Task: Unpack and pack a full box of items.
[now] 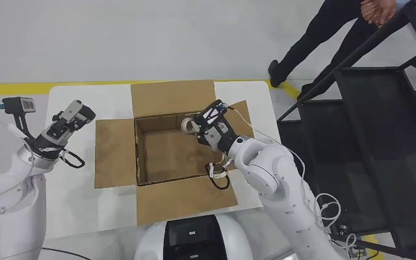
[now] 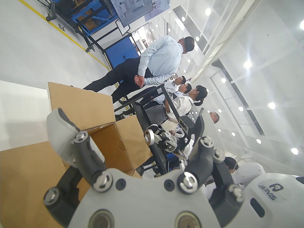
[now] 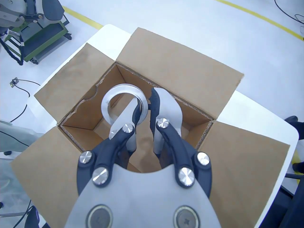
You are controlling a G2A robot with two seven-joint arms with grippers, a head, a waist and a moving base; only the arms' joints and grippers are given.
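Box [image 1: 172,97] of brown cardboard sits in the middle of the white table [image 1: 71,208], all four flaps folded out flat and its mouth facing up.

At the box's 9 o'clock, out over the bare tabletop and well apart from the cardboard, the left gripper [image 1: 83,110] hangs with its jaws spread wide and nothing between them.

Inside the opening, the floor that can be seen is plain cardboard. At about 1 o'clock from the opening's centre, near the far wall, a metal ring [image 3: 111,105] is held above the mouth of the box. The right gripper [image 3: 145,100] has it: the jaws are nearly closed, pinched on the ring's rim with one finger through the hole and the other outside.

Judged from this, the step in hand is carrying the ring across the box's rim. Whether it is on its way out or going back in cannot be told.

If it is coming out, the next move calls for a straight lift clear of the far wall and flap, then a swing to 3 o'clock and a set-down on the table. If it is going in, a level descent to the floor is needed before the jaws let go. The thin rim grip could let the ring swivel.
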